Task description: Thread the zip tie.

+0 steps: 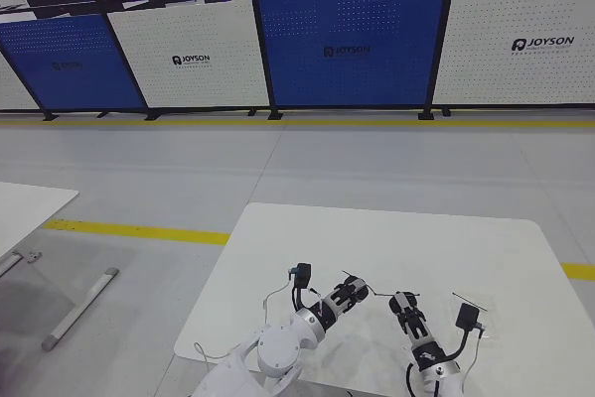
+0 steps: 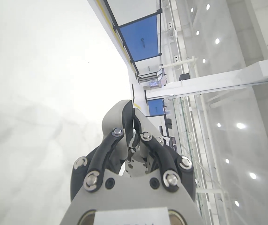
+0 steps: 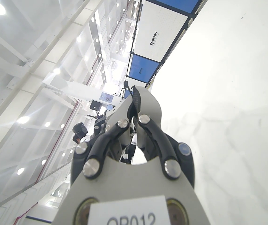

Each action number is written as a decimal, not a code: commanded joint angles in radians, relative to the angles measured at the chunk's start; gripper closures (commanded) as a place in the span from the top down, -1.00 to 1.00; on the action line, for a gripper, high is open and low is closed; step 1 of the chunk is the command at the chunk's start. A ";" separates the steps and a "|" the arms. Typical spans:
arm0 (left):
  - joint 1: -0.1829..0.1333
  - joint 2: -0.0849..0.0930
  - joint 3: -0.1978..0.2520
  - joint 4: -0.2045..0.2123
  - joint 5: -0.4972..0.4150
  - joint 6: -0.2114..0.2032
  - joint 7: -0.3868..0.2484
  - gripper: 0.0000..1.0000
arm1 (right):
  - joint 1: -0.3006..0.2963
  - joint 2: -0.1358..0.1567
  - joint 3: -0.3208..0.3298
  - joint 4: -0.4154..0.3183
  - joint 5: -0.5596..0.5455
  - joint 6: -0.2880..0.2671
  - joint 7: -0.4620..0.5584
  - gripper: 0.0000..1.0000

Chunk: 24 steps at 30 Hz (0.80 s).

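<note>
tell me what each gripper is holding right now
left gripper: closed, holding the zip tie
right gripper: closed, holding the zip tie as well

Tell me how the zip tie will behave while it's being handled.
Likely light: the thin black zip tie juts unsupported from the shut left gripper. Probably springy rather than limp: its end past the right gripper looks nearly straight. Being so narrow, it may twist or slip in the grip.
</note>
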<state>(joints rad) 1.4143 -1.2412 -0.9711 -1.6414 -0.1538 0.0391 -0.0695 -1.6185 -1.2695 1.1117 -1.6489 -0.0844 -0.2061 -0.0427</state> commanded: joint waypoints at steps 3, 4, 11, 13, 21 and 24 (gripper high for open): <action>0.000 0.000 0.000 0.000 0.000 0.000 0.000 -1.00 | 0.000 0.000 0.000 0.000 0.000 0.000 0.000 -1.00; 0.000 0.000 0.000 0.000 0.000 0.000 0.000 -1.00 | 0.000 0.000 0.000 0.000 0.000 0.000 0.000 -1.00; 0.002 0.000 0.003 -0.001 0.028 -0.007 0.016 -1.00 | 0.000 0.000 0.000 0.000 0.000 0.001 0.000 -1.00; 0.006 -0.001 0.007 -0.001 0.034 -0.007 0.019 -1.00 | 0.000 -0.001 0.001 -0.002 -0.003 0.011 -0.001 -1.00; 0.002 -0.002 0.003 0.009 0.011 -0.010 -0.005 -1.00 | -0.004 -0.005 0.006 -0.007 -0.009 0.024 -0.009 -1.00; 0.002 -0.002 0.003 0.009 0.011 -0.010 -0.005 -1.00 | -0.003 -0.007 0.007 -0.006 -0.011 0.025 -0.011 -1.00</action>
<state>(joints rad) 1.4165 -1.2431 -0.9676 -1.6327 -0.1426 0.0286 -0.0741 -1.6219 -1.2761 1.1183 -1.6550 -0.0954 -0.1811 -0.0532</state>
